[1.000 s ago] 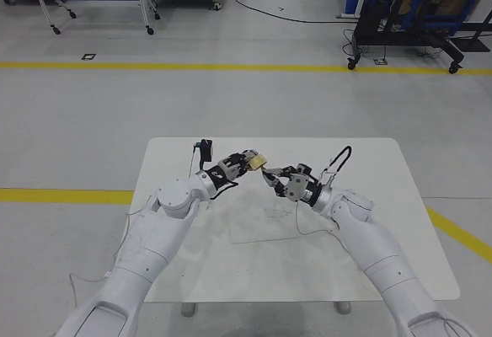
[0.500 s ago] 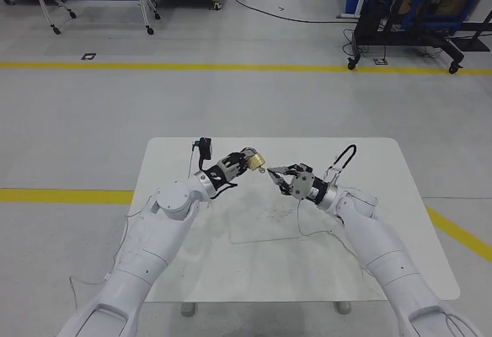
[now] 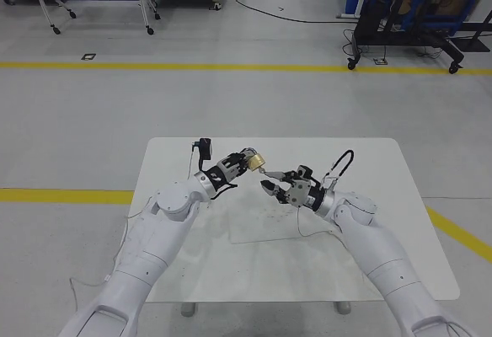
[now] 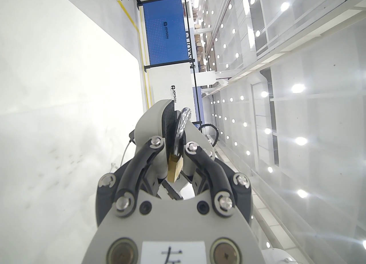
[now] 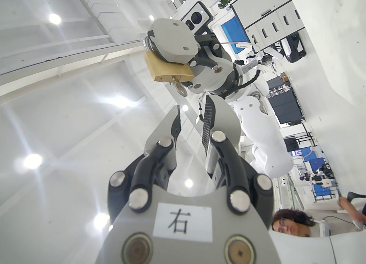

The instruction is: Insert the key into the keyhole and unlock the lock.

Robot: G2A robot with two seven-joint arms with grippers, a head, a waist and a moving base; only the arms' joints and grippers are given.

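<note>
A brass padlock point(image 3: 255, 160) with a silver shackle point(image 4: 181, 126) hangs above the back of the white table point(image 3: 381, 253). My left gripper point(image 3: 245, 161) is shut on it, and its shackle sits between the fingers. In the right wrist view the padlock point(image 5: 167, 69) faces me, with a small silver key point(image 5: 179, 85) sticking out of its keyhole. My right gripper point(image 5: 193, 111) stands open just short of the key, with nothing between its fingers. From above, that gripper point(image 3: 268, 182) is slightly right of and nearer than the lock.
The table top point(image 4: 57, 76) under both arms is bare apart from a faint rectangular sheet outline point(image 3: 263, 223). A black cable loop point(image 3: 344, 160) arches over the right wrist. Yellow floor lines run behind and beside the table.
My right gripper carried the key up to the padlock, then opened and drew back a little, leaving the key in the keyhole. The left gripper kept the lock nearly still.
</note>
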